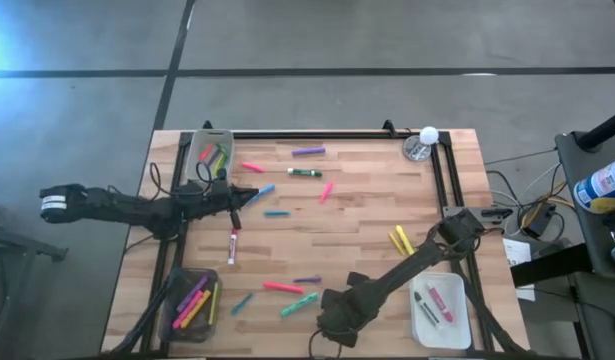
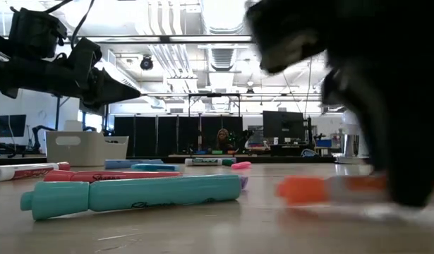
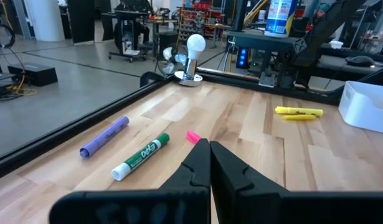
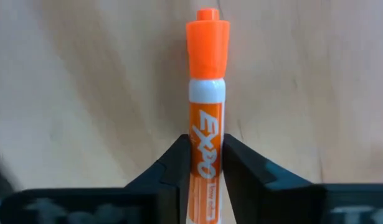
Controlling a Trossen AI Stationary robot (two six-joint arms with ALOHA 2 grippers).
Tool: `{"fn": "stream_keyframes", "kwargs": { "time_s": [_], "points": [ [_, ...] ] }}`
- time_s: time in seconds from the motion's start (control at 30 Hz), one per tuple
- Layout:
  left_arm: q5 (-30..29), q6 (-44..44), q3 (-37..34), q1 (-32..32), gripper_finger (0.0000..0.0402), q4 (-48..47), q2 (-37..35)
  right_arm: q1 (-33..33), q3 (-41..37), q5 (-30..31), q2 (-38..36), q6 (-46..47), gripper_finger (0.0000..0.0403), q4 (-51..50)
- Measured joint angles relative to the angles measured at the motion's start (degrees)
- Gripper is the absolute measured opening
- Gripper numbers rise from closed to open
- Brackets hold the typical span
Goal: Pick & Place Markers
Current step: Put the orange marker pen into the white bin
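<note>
Gripping an orange marker [image 4: 207, 99] between the right gripper [image 4: 202, 163] fingers, just above the table [image 1: 367, 215] near its front edge. Next: lifting higher, carrying binward. Left gripper [image 3: 209, 163] pinched shut, empty, hovering left of centre.

From my remote seat I see grey concrete floor [image 1: 387, 35] around the wooden worktop [image 1: 357, 235]; beyond it, black monitors [image 2: 284, 127] under bright ceiling lights [image 2: 220, 14], a seated person [image 2: 221, 139].

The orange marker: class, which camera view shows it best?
The right wrist view: the orange marker fills it, label readable, between the right gripper's fingers. The low view shows it blurred beside that arm. The high and left wrist views don't show it.
</note>
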Motion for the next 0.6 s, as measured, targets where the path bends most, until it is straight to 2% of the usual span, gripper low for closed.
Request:
{"fn": "stream_keyframes", "kwargs": {
  "time_s": [0.1, 0.2, 0.4, 0.6],
  "points": [
    [0.0, -0.5, 0.0, 0.0, 0.0000, 0.0, 0.0, 0.9, 0.3, 1.8, -4.3, 2.9, 0.0081, -4.7],
    [0.0, -0.5, 0.0, 0.0, 0.0000, -0.6, 0.0, 2.2, -0.6, 3.6, -9.2, 9.6, 0.0076, -11.6],
    [0.0, -0.5, 0.0, 0.0, 0.0000, -1.0, 0.1, 7.1, -5.5, 3.8, -20.7, 30.9, 0.0072, -23.4],
    [0.0, -0.5, 0.0, 0.0, 0.0000, -1.0, 0.1, 13.5, -15.5, 1.0, -30.0, 49.3, 0.0073, -24.6]
  ]
}}
